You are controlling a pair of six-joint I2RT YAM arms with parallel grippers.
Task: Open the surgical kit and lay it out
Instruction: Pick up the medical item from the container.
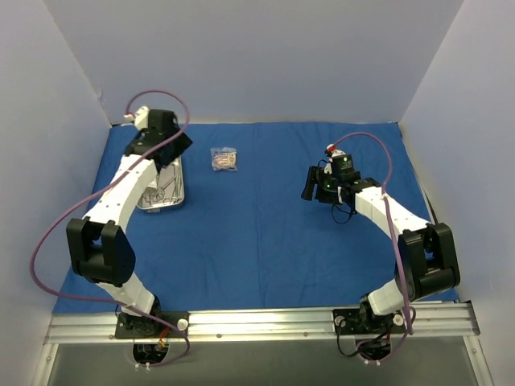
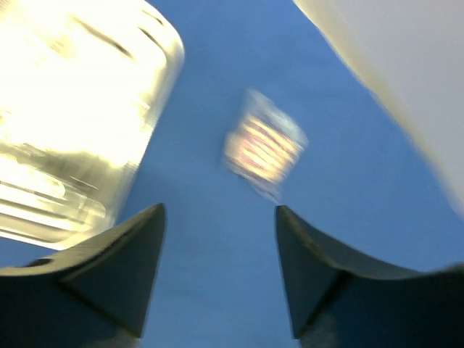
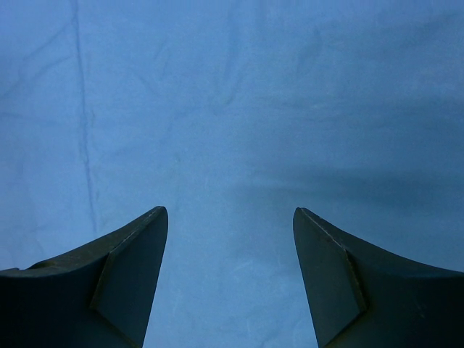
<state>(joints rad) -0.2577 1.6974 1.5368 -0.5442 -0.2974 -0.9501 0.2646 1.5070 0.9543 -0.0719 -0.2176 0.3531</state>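
Observation:
The blue cloth wrap (image 1: pixel 265 233) lies spread flat over the table. On its far left stands the small steel tray (image 1: pixel 179 203) with silver instruments (image 1: pixel 159 191) lying in it. A small clear packet (image 1: pixel 224 158) rests on the cloth to the right of the tray. My left gripper (image 1: pixel 179 147) hovers over the tray's far end, open and empty. In the blurred left wrist view, the tray (image 2: pixel 72 116) glares at the left and the packet (image 2: pixel 262 145) lies ahead of the left gripper (image 2: pixel 220 217). My right gripper (image 1: pixel 309 183) is open over bare cloth (image 3: pixel 232 109), nothing between its fingers (image 3: pixel 138 268).
White walls (image 1: pixel 241 56) close in the back and both sides of the table. A metal rail (image 1: pixel 265 322) with the arm bases runs along the near edge. The left arm's white links (image 1: pixel 121 193) reach over the cloth beside the tray.

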